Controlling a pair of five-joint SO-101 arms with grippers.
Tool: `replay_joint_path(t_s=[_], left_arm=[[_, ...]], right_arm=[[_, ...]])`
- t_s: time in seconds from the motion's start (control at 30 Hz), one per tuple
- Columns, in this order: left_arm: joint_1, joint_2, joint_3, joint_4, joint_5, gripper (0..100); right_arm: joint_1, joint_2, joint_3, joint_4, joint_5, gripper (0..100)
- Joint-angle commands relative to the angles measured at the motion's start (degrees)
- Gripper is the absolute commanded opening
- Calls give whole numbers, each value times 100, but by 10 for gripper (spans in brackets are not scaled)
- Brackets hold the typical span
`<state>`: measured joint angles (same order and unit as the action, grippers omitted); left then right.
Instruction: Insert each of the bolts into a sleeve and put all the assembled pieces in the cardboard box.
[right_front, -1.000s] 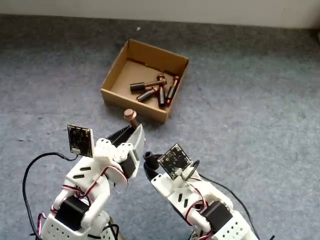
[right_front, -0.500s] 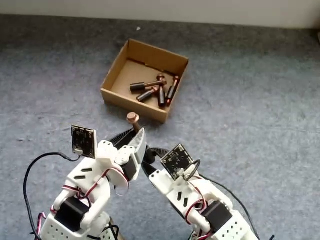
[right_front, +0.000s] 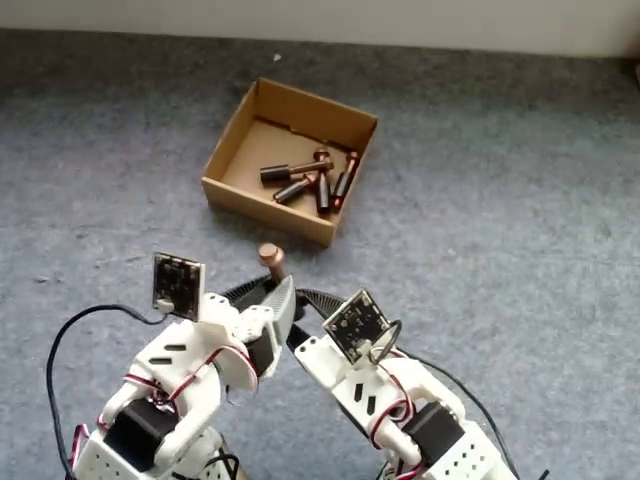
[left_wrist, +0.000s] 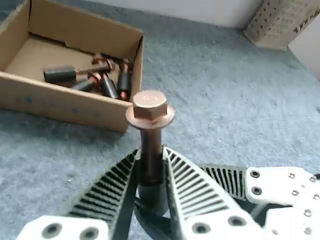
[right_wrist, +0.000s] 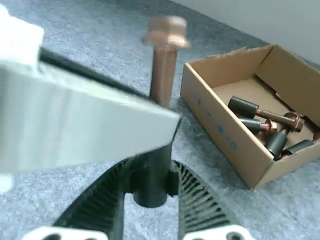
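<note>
1. Now, on the surface (right_front: 500, 200), the box (right_front: 228, 192) holds several assembled pieces (right_front: 312, 180).
2. Near the box, my left end effector (left_wrist: 150, 156) is clamped on the bolt (left_wrist: 150, 110), and my right end effector (right_wrist: 150, 172) on the sleeve (right_wrist: 150, 187).
3. I judge insertion is under way; next, I press the bolt straight home.

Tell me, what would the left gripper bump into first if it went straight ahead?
Probably the near wall of the cardboard box, led by the bolt that the left gripper holds. It might pass over instead; the height is unclear.
</note>
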<state>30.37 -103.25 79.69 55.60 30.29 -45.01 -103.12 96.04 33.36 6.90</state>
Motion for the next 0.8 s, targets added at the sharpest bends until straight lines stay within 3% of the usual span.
replay_joint_path(t_s=[0.0,0.27,0.43,0.53,0.77], left_arm=[[312,-66,-119,44,-26,5],[303,-66,40,62,-62,12],[-207,-66,48,70,-18,186],[-505,-66,48,70,440,291],[-567,-66,-224,167,756,309]], right_arm=[[-40,-127,338,-180,0,4],[-13,-127,330,-180,0,4],[-4,-127,338,-180,0,4],[-4,-127,347,-180,0,4],[365,-127,347,-180,0,4]])
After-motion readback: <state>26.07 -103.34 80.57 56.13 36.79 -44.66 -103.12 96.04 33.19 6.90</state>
